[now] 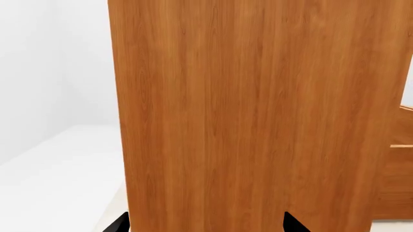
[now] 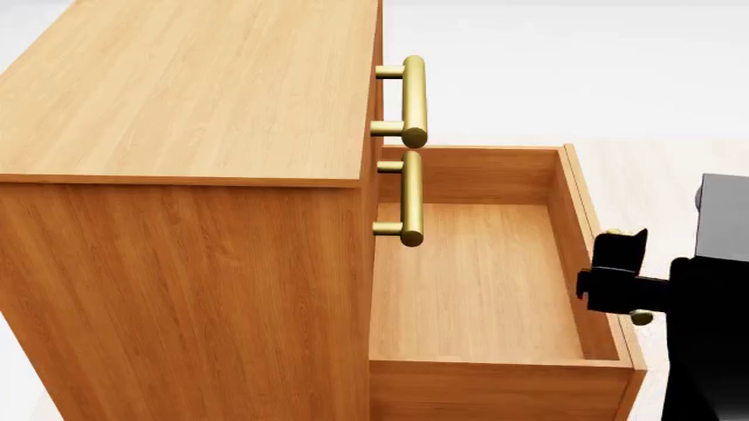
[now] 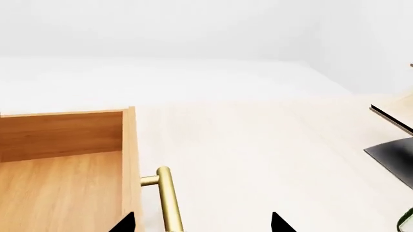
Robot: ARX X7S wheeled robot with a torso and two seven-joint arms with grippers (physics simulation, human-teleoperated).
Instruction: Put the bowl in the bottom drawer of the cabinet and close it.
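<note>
The cabinet [image 2: 188, 219] stands at the left of the head view, its two upper drawers shut. The bottom drawer [image 2: 480, 281] is pulled far out, and nothing lies inside it. My right gripper [image 2: 611, 279] is at the drawer's front panel, over its brass handle [image 3: 169, 198]. In the right wrist view this gripper [image 3: 201, 224] is open, with the handle between the wide-apart fingertips and touching neither. My left gripper [image 1: 206, 224] is open, close against the cabinet's side panel [image 1: 258, 111]. The bowl is out of view.
Two brass handles [image 2: 412, 101] of the upper drawers jut out above the open drawer. Pale floor [image 3: 258, 145] lies beyond the drawer front. A black flat object [image 3: 390, 154] sits further off. My own black body [image 2: 714, 289] fills the head view's right edge.
</note>
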